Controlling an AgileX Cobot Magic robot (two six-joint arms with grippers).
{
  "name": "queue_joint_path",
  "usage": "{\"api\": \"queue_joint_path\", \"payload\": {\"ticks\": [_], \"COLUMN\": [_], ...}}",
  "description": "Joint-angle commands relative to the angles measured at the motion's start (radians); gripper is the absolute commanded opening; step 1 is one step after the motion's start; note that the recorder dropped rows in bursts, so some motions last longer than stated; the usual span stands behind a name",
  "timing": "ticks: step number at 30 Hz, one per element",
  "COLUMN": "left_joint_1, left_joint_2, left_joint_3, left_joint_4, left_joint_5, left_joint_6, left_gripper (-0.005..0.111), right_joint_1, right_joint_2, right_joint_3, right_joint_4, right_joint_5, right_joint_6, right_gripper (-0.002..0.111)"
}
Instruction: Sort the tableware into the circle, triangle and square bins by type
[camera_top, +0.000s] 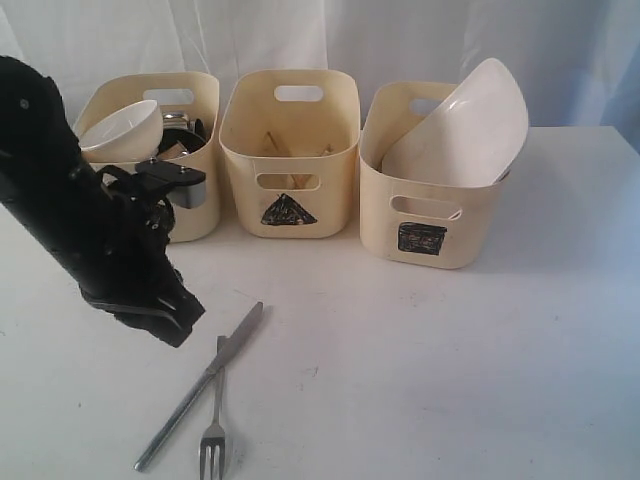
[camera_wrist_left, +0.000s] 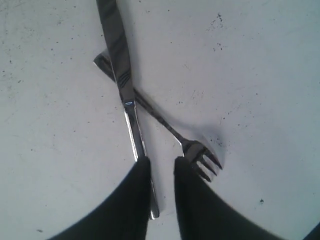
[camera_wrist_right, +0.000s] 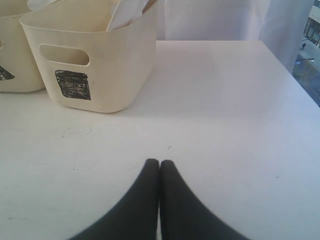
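A steel knife (camera_top: 205, 375) and a steel fork (camera_top: 214, 425) lie crossed on the white table in front of the bins. My left gripper (camera_wrist_left: 161, 162) hovers over them, open by a narrow gap. The knife (camera_wrist_left: 131, 120) has its handle end beside one finger, and the tines of the fork (camera_wrist_left: 200, 157) lie beside the other. Nothing is gripped. The left bin (camera_top: 205, 100) holds a white bowl (camera_top: 122, 130) and steel ware; my arm hides its mark. Wooden pieces sit in the triangle bin (camera_top: 290, 180). In the square bin (camera_top: 425, 210) leans a white square plate (camera_top: 470, 125). My right gripper (camera_wrist_right: 159, 164) is shut and empty.
The left arm (camera_top: 80, 220) slants across the front of the left bin. A white curtain hangs behind the three bins. In the right wrist view the square bin (camera_wrist_right: 115, 65) stands ahead, with bare table stretching to the far edge (camera_wrist_right: 280, 65).
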Motion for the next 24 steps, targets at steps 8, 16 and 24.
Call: {"api": "queue_joint_path", "payload": {"ticks": [8, 16, 24], "left_joint_1": [-0.003, -0.003, -0.003], "left_joint_2": [0.084, 0.187, 0.247], "left_joint_3": [0.06, 0.06, 0.06], "left_joint_4": [-0.048, -0.051, -0.051], "left_joint_5": [-0.035, -0.077, -0.097], "left_joint_6": [0.032, 0.052, 0.071], "left_gripper": [0.045, 0.045, 0.045], "right_joint_1": [-0.004, -0.004, -0.004], "right_joint_2": [-0.004, -0.004, -0.004], "right_joint_3": [0.007, 0.007, 0.007], "right_joint_4": [0.002, 0.002, 0.002], "right_joint_5": [-0.006, -0.006, -0.006], "right_joint_6": [0.002, 0.002, 0.002], "right_gripper": [0.0, 0.0, 0.0]}}
